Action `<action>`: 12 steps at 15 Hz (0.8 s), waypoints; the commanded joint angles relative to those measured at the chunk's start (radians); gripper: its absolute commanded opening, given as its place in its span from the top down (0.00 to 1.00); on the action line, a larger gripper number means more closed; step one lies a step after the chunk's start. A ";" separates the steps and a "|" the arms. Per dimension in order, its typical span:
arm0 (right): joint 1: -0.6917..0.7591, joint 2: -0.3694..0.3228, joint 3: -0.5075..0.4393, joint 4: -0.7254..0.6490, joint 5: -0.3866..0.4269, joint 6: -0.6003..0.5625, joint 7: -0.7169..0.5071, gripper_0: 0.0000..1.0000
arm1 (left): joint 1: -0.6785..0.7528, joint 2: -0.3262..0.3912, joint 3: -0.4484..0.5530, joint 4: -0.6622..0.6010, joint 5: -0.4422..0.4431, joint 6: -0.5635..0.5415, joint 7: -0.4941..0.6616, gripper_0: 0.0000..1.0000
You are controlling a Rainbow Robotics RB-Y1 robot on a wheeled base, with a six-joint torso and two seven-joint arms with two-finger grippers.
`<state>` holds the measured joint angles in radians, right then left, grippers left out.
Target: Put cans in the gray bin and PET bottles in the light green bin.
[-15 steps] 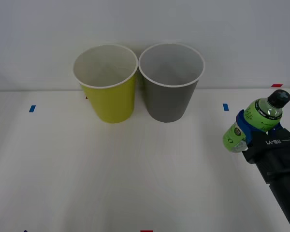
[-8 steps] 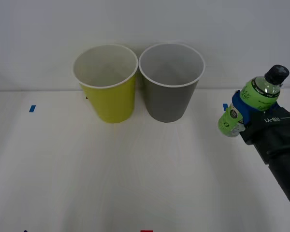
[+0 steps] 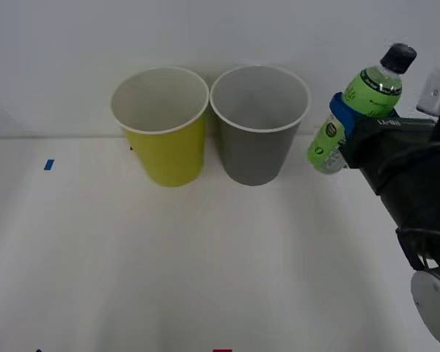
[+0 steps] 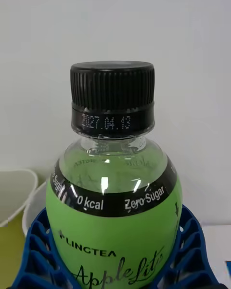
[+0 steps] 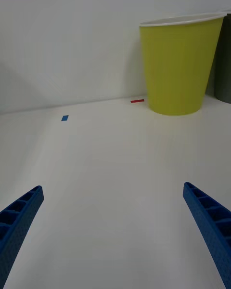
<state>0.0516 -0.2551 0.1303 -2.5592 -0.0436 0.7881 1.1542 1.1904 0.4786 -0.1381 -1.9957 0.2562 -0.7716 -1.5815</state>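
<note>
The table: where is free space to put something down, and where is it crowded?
The table is bare in front of the light green bin and gray bin, and left of them. Crowded: the bins stand close together at the back; the right end effector holds the PET bottle beside the gray bin.

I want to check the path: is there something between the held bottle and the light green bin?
Yes. The gray bin stands between the bottle, held by the right gripper, and the light green bin. The bottle is raised about rim height.
</note>
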 commanded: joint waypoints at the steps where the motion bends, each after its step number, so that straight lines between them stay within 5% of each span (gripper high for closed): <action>1: -0.113 -0.015 0.042 0.005 0.021 0.086 -0.068 1.00 | 0.000 0.000 0.000 0.000 0.000 0.000 0.000 0.00; 7: -0.449 -0.029 -0.037 0.025 -0.190 0.408 -0.021 1.00 | 0.000 0.000 0.000 0.000 0.000 0.000 0.000 0.00; 12: -0.685 -0.044 -0.040 0.186 -0.314 0.428 0.010 1.00 | 0.000 0.000 0.000 0.000 0.000 0.000 0.000 0.00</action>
<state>-0.5875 -0.3006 0.0878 -2.4164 -0.3298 1.2158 1.1562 1.1904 0.4786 -0.1381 -1.9957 0.2562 -0.7716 -1.5815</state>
